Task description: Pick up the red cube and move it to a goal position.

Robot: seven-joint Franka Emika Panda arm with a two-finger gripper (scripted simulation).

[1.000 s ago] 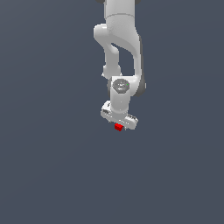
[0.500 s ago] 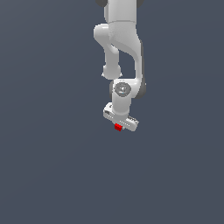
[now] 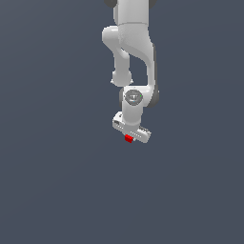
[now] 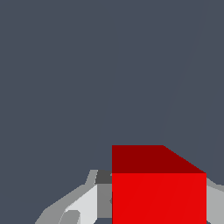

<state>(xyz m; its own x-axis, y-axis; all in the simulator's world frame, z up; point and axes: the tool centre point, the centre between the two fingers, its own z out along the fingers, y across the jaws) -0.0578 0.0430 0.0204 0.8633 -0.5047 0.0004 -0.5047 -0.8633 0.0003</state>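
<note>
Wrist view shows a grey finger (image 4: 83, 205) flanking one side of the red cube (image 4: 158, 197), a sliver of the other finger on its far side: the fingers pinch the cube between them. Exterior view shows the cube just under the white gripper (image 3: 129, 137), slightly toward the exterior view's left of its bar. Carrying well likely means steady pressure and a smooth, unhurried path; no goal marker is visible.
</note>
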